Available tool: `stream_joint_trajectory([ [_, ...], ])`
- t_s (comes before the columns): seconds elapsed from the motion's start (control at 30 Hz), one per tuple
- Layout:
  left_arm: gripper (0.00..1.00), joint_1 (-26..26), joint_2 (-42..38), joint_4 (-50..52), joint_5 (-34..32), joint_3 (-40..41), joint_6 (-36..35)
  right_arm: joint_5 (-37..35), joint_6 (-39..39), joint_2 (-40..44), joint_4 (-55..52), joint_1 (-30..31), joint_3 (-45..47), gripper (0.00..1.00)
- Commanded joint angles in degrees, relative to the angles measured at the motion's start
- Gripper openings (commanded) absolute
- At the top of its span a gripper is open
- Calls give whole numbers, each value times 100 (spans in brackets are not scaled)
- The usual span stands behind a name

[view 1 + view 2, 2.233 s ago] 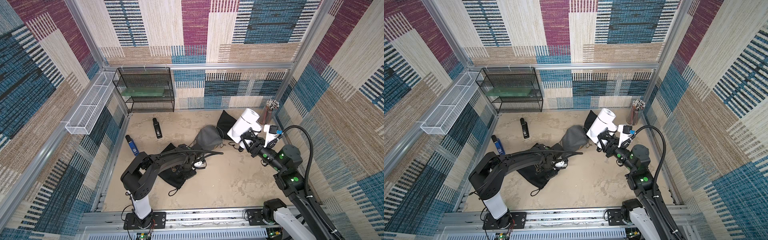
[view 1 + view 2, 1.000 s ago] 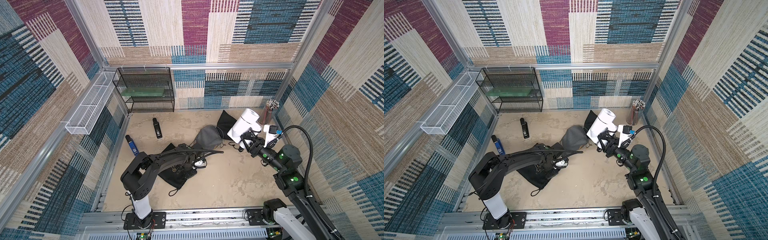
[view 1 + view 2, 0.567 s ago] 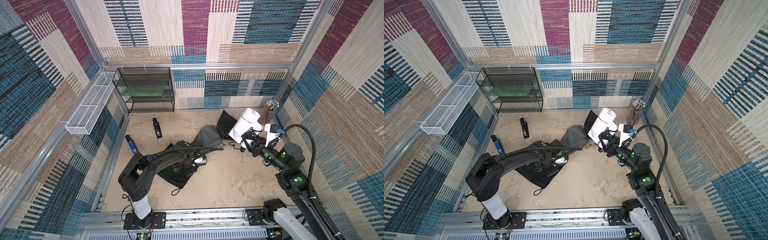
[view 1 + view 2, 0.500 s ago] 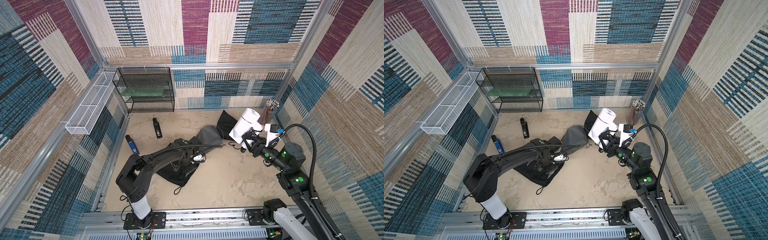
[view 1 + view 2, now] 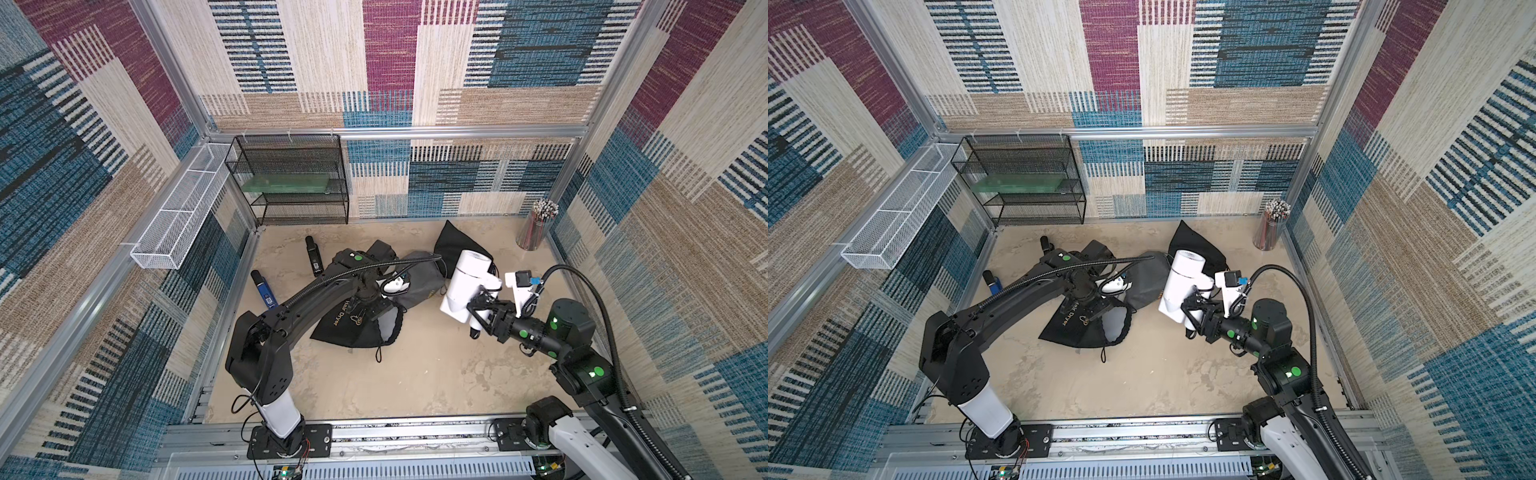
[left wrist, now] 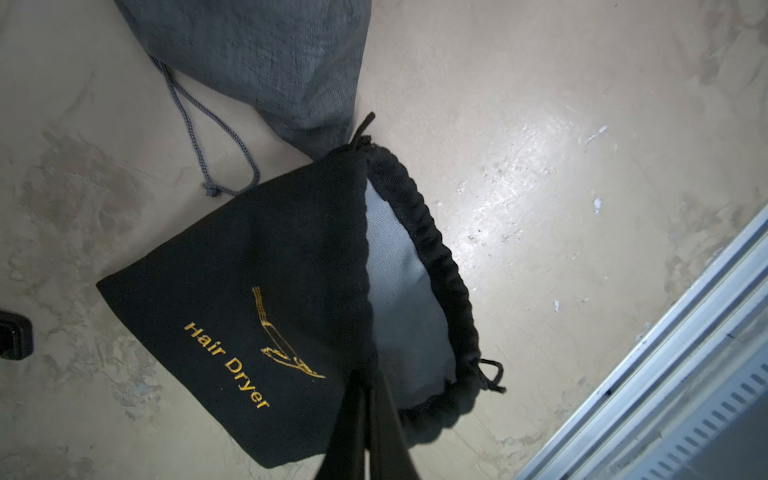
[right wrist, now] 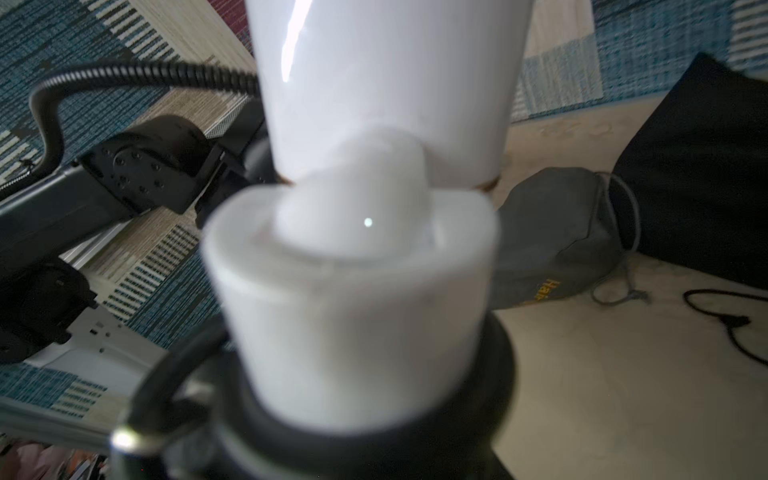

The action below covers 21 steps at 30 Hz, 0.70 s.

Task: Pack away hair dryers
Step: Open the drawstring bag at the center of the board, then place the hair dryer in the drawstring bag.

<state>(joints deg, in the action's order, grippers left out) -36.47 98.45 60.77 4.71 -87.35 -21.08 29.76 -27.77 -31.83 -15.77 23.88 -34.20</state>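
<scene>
White hair dryer hangs tilted over the tabletop beside the grey pouch, its handle clamped in the right pincer. The left pincer is closed, pinching the upper rim of the black pouch, mouth gaping.

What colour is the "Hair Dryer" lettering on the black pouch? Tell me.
Gold-yellow lettering on the black pouch, clearest in the left wrist view.

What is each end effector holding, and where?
Left end effector: black pouch, by its mouth's upper edge. Right end effector: white hair dryer, by its handle.
</scene>
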Motion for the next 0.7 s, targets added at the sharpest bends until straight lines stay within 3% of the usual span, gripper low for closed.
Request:
stream_joint_trajectory([
  [0.0, 0, 38, 108, 98, 92, -280, -110, -613, -347, -29, 324, 794, 179, 0],
  [0.1, 0, 52, 165, 154, 172, -538, -93, -1185, -482, -371, 412, 1644, 293, 0],
  [0.2, 0, 61, 139, 195, 227, -650, -77, -1430, -649, -858, 486, 2067, 308, 0],
  [0.67, 0, 62, 163, 211, 560, -1130, 70, -1200, -608, -2620, 937, 2503, 21, 0],
])
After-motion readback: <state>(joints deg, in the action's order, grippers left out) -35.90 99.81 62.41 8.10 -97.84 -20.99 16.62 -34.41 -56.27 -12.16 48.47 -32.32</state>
